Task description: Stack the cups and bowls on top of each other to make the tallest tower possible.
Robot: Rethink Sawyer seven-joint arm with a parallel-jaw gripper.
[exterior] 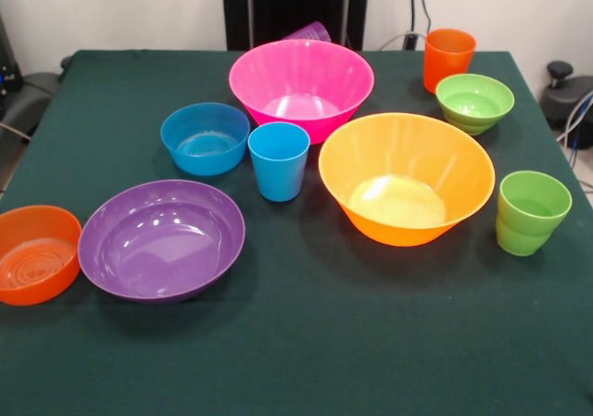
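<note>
No pincer shows in the front view, so one cannot tell its state. All the pieces stand apart on the green counter (pixel 306 360), each but the purple cup with its mouth up — nothing is stacked yet.

The pink bowl (pixel 301 87) sits at the far middle and hides most of the purple cup (pixel 310 32) behind it. The yellow-orange bowl (pixel 406 177) is just beside it, nearer to the camera. The blue cup (pixel 278 160) stands between this bowl and the small blue bowl (pixel 205 138).

The wide purple bowl (pixel 161 239) touches the small orange bowl (pixel 35 254) at the left edge. On the right are the orange cup (pixel 448 58), the small green bowl (pixel 474 102) and the green cup (pixel 530 212). This spacing probably gives room for a grasp.
</note>
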